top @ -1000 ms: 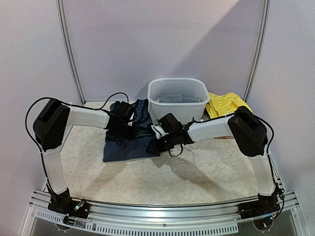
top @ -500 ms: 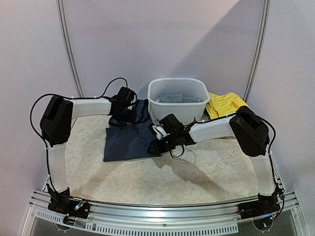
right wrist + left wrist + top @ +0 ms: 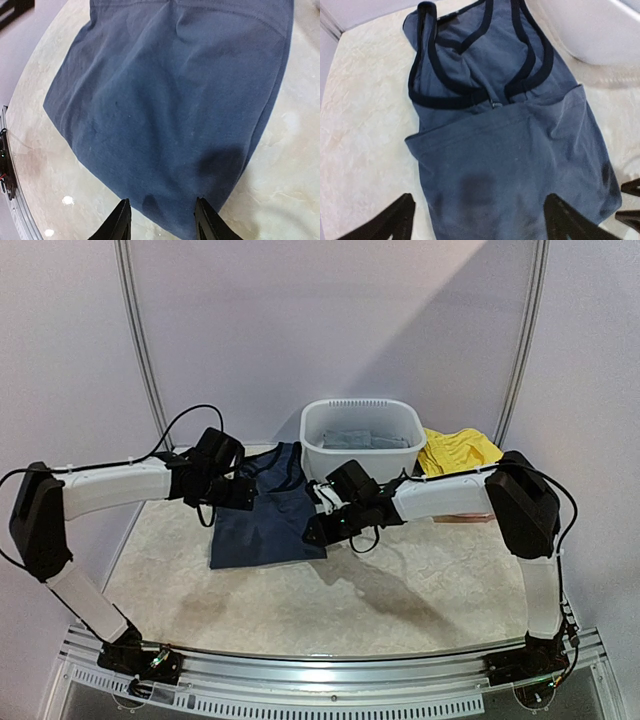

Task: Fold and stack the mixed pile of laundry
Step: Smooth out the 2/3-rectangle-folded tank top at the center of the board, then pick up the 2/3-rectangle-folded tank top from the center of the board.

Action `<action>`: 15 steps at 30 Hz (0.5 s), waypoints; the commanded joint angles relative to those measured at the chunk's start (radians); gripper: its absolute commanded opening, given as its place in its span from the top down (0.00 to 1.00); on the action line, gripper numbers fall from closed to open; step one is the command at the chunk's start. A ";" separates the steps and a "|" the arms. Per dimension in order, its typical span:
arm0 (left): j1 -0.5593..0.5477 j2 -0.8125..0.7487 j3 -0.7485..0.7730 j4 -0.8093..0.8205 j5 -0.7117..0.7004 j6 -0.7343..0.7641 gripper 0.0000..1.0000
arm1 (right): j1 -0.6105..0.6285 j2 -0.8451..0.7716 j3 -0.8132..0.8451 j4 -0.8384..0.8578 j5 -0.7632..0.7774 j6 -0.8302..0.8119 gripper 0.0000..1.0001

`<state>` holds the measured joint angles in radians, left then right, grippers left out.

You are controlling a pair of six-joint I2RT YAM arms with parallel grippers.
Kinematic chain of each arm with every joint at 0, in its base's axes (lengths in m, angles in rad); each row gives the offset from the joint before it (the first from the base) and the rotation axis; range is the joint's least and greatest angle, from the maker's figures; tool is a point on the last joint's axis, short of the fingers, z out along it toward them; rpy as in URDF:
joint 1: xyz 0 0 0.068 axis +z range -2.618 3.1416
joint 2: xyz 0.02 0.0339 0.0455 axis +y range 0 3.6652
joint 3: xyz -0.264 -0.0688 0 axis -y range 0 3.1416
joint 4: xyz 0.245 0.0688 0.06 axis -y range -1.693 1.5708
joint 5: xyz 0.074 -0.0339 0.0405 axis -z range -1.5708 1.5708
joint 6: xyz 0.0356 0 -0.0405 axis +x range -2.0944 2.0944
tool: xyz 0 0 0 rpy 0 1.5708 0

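Observation:
A navy tank top (image 3: 268, 518) lies flat on the table with its lower half folded up over the chest, straps toward the back (image 3: 505, 150). My left gripper (image 3: 248, 497) hovers at its left side, jaws wide open above the cloth (image 3: 480, 227), nothing held. My right gripper (image 3: 313, 532) is low over the top's near right corner (image 3: 165, 125). Its fingers (image 3: 120, 220) stand apart, the corner lying flat between them (image 3: 162, 222). A folded grey cloth lies low in the basin. A yellow garment (image 3: 455, 452) lies behind the right arm.
The white plastic basin (image 3: 362, 468) stands right behind the tank top, close to the right forearm, and its wall (image 3: 600, 30) shows in the left wrist view. A metal rail (image 3: 320, 665) runs along the table's near edge.
The left jaws opened wide and let go of the tank top, and that arm's elbow swung out to the left. The right jaws widened a little over the corner.

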<state>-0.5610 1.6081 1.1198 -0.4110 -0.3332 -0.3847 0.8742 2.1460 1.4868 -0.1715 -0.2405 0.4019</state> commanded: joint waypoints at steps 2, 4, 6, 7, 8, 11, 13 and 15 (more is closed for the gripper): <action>-0.028 -0.134 -0.150 -0.042 -0.018 -0.068 0.00 | -0.017 -0.082 -0.066 -0.006 0.073 0.020 0.51; -0.031 -0.184 -0.202 -0.050 -0.011 -0.094 0.00 | -0.025 -0.099 -0.107 0.016 0.068 0.045 0.47; -0.032 -0.234 -0.249 -0.056 0.003 -0.116 0.01 | -0.032 -0.122 -0.149 0.039 0.055 0.067 0.44; -0.031 -0.255 -0.265 -0.062 0.016 -0.125 0.00 | -0.036 -0.132 -0.167 0.047 0.046 0.080 0.42; -0.031 -0.278 -0.279 -0.070 0.032 -0.131 0.00 | -0.038 -0.142 -0.180 0.051 0.040 0.090 0.41; -0.032 -0.307 -0.316 -0.096 0.083 -0.142 0.00 | -0.039 -0.147 -0.193 0.030 0.028 0.109 0.37; -0.034 -0.320 -0.333 -0.129 0.097 -0.157 0.02 | -0.038 -0.142 -0.206 0.035 0.006 0.121 0.37; -0.034 -0.338 -0.354 -0.153 0.099 -0.181 0.07 | -0.038 -0.140 -0.227 0.058 -0.020 0.135 0.37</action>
<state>-0.5827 1.3003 0.8074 -0.4950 -0.2756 -0.5144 0.8368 2.0354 1.2972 -0.1471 -0.2138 0.4946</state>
